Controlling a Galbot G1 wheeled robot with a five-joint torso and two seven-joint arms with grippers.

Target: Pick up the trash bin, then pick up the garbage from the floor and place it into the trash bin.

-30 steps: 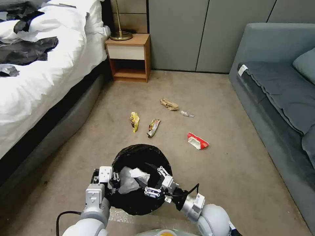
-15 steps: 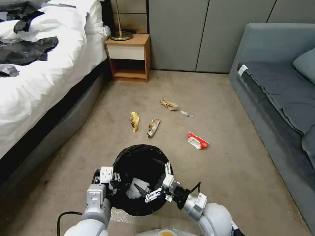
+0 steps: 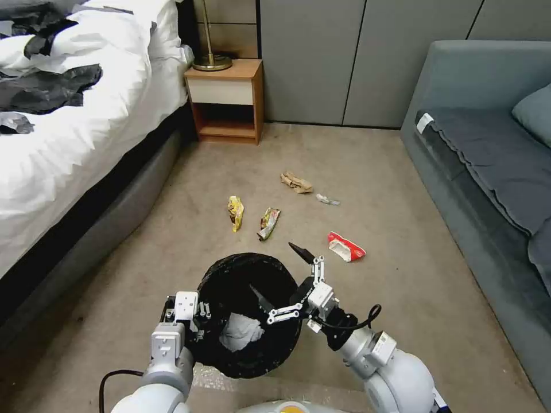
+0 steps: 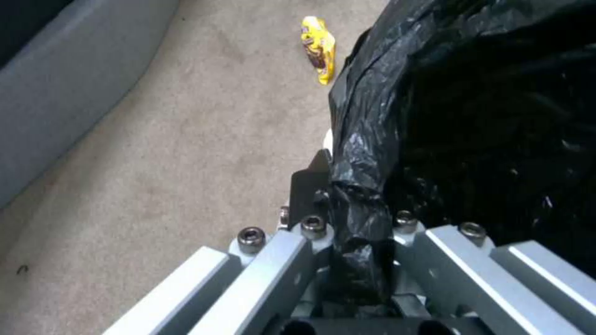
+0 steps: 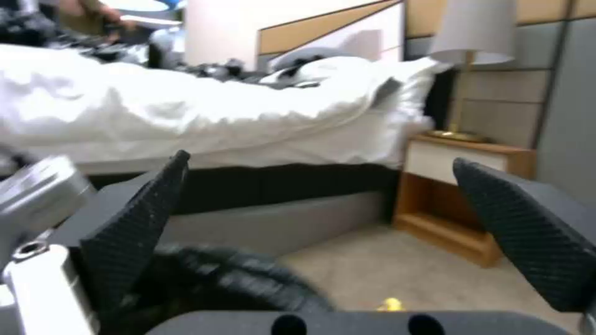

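**A:** How far along are you?

**B:** You have the trash bin [image 3: 249,314] in hand: your left gripper [image 4: 348,223] is clamped on the black liner at its rim, on the left side. One white tissue [image 3: 241,332] already lies inside. Your right gripper [image 3: 287,281] hangs over the bin's right edge with its fingers spread wide and nothing between them.

**A:** And what's left?

**B:** Five pieces on the carpet, all beyond the bin: a yellow wrapper [image 3: 235,213], a foil wrapper [image 3: 268,222] just beside it, the red-white wrapper [image 3: 345,247] nearest your right gripper, crumpled brown paper [image 3: 296,182], and a small pale scrap [image 3: 328,199], possibly clear plastic; it's too small to tell.

**A:** Anything in your way?

**B:** Not much. The bed [image 3: 69,149] runs along your left, the sofa [image 3: 488,166] along your right, the nightstand [image 3: 227,100] stands at the far wall. The litter sits in open floor between them.
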